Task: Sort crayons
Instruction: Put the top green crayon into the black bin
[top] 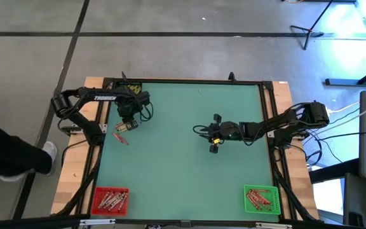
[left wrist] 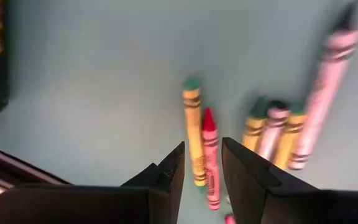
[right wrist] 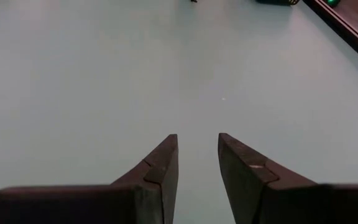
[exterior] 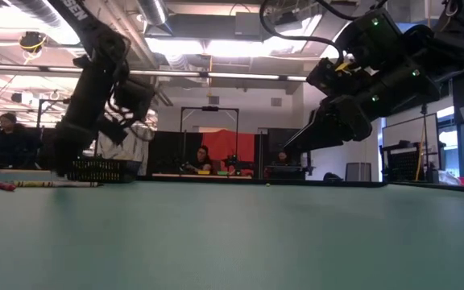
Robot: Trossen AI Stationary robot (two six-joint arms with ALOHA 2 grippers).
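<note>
Near the table's left edge, left gripper (left wrist: 202,163) low over several loose crayons (left wrist: 194,134), fingers parted around a red one (left wrist: 210,155), nothing gripped. Mid-table, right gripper (right wrist: 197,155) parted, empty. Two bins nearer: red (top: 110,201), green (top: 261,198), crayons inside.

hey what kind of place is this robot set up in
Probably a robotics lab or open workshop. Two arms work at a green-topped table on a wooden frame, people sit at desks behind it under exposed ceiling pipes, and a stand rests on the bare floor nearby.
</note>
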